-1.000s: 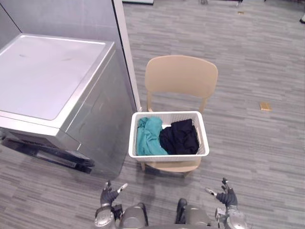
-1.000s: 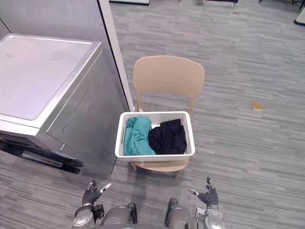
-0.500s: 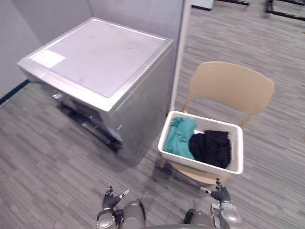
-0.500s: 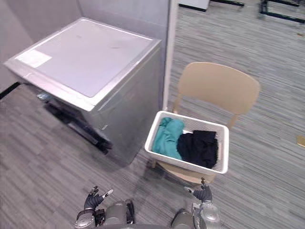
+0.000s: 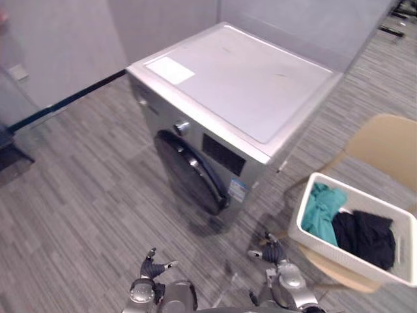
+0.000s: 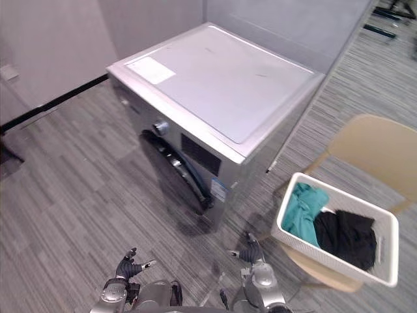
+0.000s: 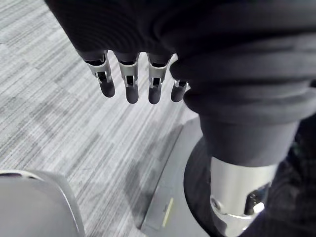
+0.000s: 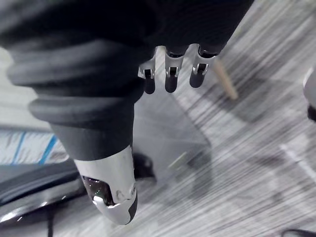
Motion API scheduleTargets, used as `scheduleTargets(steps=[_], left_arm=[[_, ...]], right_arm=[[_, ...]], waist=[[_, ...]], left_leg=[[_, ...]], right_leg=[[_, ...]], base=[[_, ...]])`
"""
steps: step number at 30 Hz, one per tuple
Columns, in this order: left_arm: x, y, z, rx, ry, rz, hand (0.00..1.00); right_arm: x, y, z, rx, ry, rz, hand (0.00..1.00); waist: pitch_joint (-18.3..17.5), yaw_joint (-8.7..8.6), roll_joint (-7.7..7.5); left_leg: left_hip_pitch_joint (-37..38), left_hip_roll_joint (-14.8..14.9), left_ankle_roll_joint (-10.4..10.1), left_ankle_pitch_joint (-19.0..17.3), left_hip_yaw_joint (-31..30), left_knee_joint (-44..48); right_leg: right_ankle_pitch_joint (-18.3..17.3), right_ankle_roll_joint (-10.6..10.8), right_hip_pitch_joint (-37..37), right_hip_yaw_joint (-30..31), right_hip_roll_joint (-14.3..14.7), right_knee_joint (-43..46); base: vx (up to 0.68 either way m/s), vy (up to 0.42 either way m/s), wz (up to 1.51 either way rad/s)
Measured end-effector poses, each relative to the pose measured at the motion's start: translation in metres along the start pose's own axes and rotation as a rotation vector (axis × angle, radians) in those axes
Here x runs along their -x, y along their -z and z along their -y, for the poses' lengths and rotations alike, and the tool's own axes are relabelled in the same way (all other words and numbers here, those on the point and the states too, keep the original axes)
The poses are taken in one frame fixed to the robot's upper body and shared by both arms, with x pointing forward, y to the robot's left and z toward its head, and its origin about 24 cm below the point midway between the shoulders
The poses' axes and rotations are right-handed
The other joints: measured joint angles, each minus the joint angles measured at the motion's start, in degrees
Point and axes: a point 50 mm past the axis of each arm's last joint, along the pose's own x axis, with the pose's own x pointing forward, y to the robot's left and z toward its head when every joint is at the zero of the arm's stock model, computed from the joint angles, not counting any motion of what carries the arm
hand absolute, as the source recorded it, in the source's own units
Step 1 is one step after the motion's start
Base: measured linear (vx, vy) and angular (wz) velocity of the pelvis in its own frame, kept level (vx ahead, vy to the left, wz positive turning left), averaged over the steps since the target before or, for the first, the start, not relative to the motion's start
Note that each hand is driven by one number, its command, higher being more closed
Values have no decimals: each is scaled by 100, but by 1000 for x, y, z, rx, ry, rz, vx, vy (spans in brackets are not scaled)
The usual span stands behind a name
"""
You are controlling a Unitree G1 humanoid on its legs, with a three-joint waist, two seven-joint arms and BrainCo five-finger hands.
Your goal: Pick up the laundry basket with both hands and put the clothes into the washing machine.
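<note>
We see our left hand near left, fingers apart, empty. One washing machine stands beyond. Our right hand, fingers apart, is empty. Right: one laundry basket, two garments, teal and black, on one chair.

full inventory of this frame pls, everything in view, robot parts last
silver front-loading washing machine: 1, silver, centre, against the wall
dark round door: 1, black, on the machine's front, looks shut
white plastic laundry basket: 1, white, on the chair seat to the machine's right
teal garment: 1, teal, in the basket, end nearer the machine
black garment: 1, black, in the basket beside the teal one
tan chair: 1, tan, right edge, under the basket
grey striped carpet floor: grey, all around
grey wall: grey, behind the machine
left hand: 1, open, low, holding nothing
right hand: 1, open, low, short of the basket
</note>
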Motion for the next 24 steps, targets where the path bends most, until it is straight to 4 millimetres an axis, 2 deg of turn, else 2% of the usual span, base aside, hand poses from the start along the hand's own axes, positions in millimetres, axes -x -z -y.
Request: scheduleTargets(steps=[1,2,4,6,8,10,12,13,14,17,19,21,22,24], left_arm=[[-1,-6,7,-2,20,23,0],[0,-8,11,5,26,30,0],[0,-9,12,3,32,33,0],[0,-9,14,7,36,37,0],[0,-10,15,9,39,42,0],[0,-13,19,-1,51,56,0],[0,-17,20,0,52,75,0],[-1,-22,21,2,49,91,0],[-1,-24,21,5,45,100,0],[-2,-32,18,10,34,136,0],[-5,-45,17,21,29,178,0],[-6,-50,18,18,34,192,0],[-6,-54,20,17,38,207,0],[-7,-61,20,21,37,229,0]], right_arm=[[-4,-10,0,17,-8,34,0],[-9,-27,-7,39,-41,95,0],[-13,-41,-17,57,-62,141,0],[-15,-42,-12,55,-6,129,0],[-18,-54,-8,96,26,175,0],[-26,-93,-8,117,65,304,0],[-29,-119,-7,116,107,387,0],[-31,-131,-5,120,122,422,0],[-32,-135,-3,121,133,433,0],[-35,-164,-3,104,137,502,0],[-38,-185,-1,51,137,539,0],[-39,-194,-7,21,110,550,0],[-38,-198,-12,10,89,557,0],[-36,-203,-27,19,37,570,0]], waist=[[15,37,94],[20,47,125],[28,82,117],[60,141,62],[96,191,65],[203,198,197],[287,230,300],[353,323,370],[378,346,396],[540,412,436],[791,502,459],[835,552,468],[836,631,470],[862,657,486]], left_leg=[[-76,-55,-48,84,-124,-90],[-193,-112,-92,222,-360,-239],[-190,-89,-150,356,-563,-463],[-146,-36,-290,574,-701,-705],[-145,10,-323,715,-746,-900],[-155,37,-325,846,-749,-1032],[-179,44,-310,912,-744,-1109],[-231,47,-290,925,-748,-1097],[-266,47,-286,929,-751,-1092],[-650,36,-321,1096,-801,-1078],[-782,42,-311,1165,-803,-1079],[-866,54,-289,1179,-799,-1085],[-932,67,-287,1180,-785,-1093],[-1010,85,-268,1191,-812,-1115]], right_leg=[[1,2,-7,-139,-53,-109],[33,-19,7,-384,-91,-218],[127,-58,105,-582,-81,-431],[284,-94,307,-788,-20,-798],[412,-117,383,-826,74,-1081],[561,-125,393,-840,117,-1247],[646,-128,391,-838,137,-1363],[675,-149,373,-852,146,-1413],[686,-147,349,-861,147,-1418],[822,-211,6,-919,139,-1403],[855,-214,-155,-908,139,-1343],[854,-217,-291,-889,140,-1236],[853,-219,-403,-857,142,-1154],[851,-222,-476,-903,146,-1095]], base=[[82,22,80],[77,-13,76],[82,-59,69],[65,-72,51],[32,-40,17],[-3,-10,4],[-59,3,1],[-78,8,2],[-77,8,12],[-145,2,12],[-189,-18,1],[-186,-21,-2],[-185,-33,-2],[-167,-37,4]])
